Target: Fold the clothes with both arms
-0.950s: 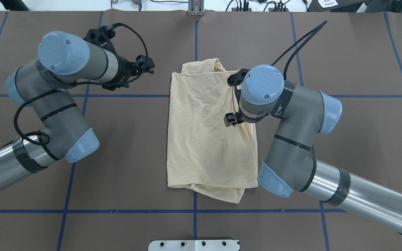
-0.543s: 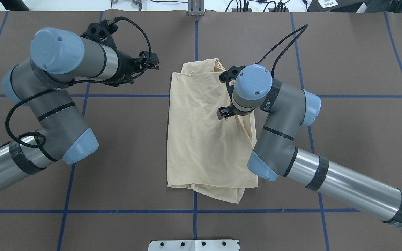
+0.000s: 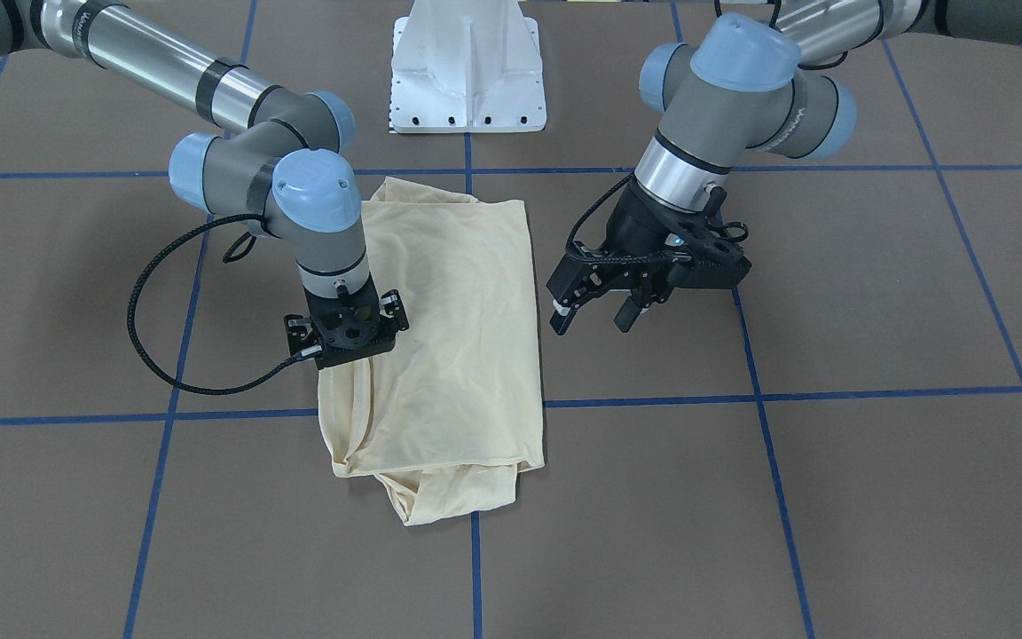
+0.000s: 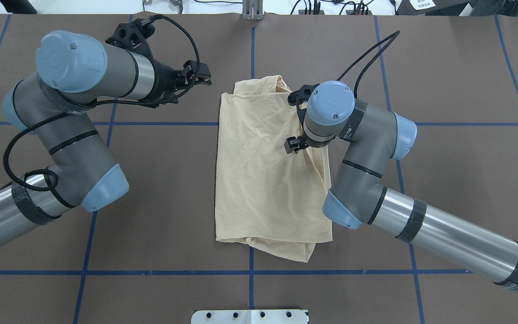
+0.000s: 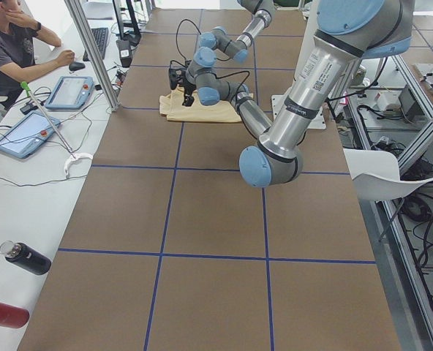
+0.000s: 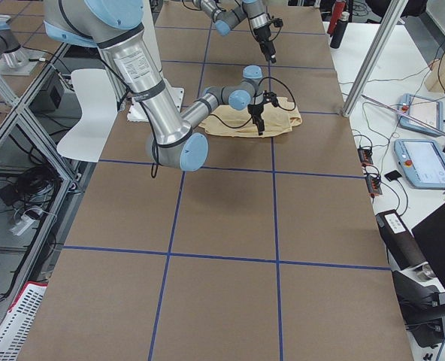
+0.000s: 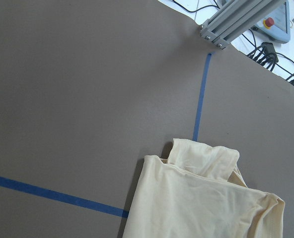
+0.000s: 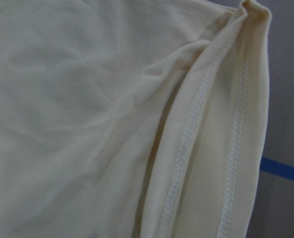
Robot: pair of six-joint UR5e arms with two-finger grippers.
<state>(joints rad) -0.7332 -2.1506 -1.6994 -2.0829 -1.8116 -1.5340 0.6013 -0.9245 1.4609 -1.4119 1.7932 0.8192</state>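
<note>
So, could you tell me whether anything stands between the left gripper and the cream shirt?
Nothing visible does: only bare brown table lies between the open black left gripper and the pale cream-yellow knit shirt.

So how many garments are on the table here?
1: a cream shirt lying folded at the middle of the table, under the right gripper. Nothing else shows, though its folds could hide a smaller piece.

left arm [image 4: 74,148] / right arm [image 4: 367,180]: grey links, silver tubes, light-blue round joint caps [image 4: 71,55] with small screws. Black braided cables [image 3: 131,306], black bands [image 4: 27,202], white wrist lettering [image 4: 348,130].
</note>
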